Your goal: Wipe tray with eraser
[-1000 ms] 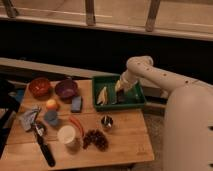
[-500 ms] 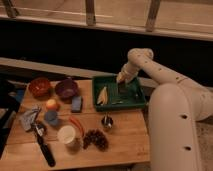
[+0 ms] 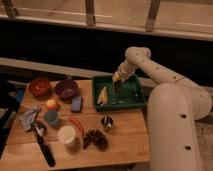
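Observation:
The green tray (image 3: 131, 101) sits at the back right of the wooden table. My gripper (image 3: 118, 86) reaches down from the pale arm (image 3: 145, 62) into the tray's back middle, just right of a yellow object (image 3: 102, 95) lying in the tray. A dark shape sits at the gripper's tip against the tray floor. I cannot tell the eraser apart from the gripper there. No eraser shows anywhere else.
A red bowl (image 3: 40, 86) and a purple bowl (image 3: 66, 88) stand at the back left. Nearby are a blue block (image 3: 76, 103), an orange fruit (image 3: 51, 104), a white cup (image 3: 66, 134), a dark cluster (image 3: 95, 139), a small metal cup (image 3: 106, 121) and a black-handled tool (image 3: 44, 148).
The arm's elbow has risen. The gripper has shifted a little within the tray, first toward the back, then slightly left. Nothing else has moved.

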Robot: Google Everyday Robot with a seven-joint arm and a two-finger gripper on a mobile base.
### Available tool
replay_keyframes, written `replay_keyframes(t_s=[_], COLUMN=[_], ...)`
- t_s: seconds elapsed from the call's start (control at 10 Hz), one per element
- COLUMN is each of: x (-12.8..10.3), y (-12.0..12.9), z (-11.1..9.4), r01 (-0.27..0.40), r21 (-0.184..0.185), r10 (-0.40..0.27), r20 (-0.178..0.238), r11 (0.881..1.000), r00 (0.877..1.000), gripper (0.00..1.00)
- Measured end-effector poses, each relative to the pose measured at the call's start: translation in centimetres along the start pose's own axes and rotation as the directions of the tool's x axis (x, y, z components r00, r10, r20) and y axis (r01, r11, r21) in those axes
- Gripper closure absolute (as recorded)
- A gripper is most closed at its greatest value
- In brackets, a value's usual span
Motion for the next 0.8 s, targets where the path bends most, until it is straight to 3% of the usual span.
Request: replay_keyframes(t_s=[0.2,0.4,0.6,0.8], x=[2.6,4.6,4.7,3.0], y=[1.8,2.2,1.5,0.0], z=[-0.1,-0.3,-0.4,-0.3], r01=[0.031,0.025,0.006,-0.013], r21=[-0.001,0.02,0.045,0.072], r10=[-0.031,-0.024,-0.004,0.015], r20=[-0.025,-0.046,-0.043,-0.033], r11=[1.0,0.999,0.999,0.997], r00=[0.999,0.999,0.999,0.999], gripper=[1.0,1.0,1.0,1.0])
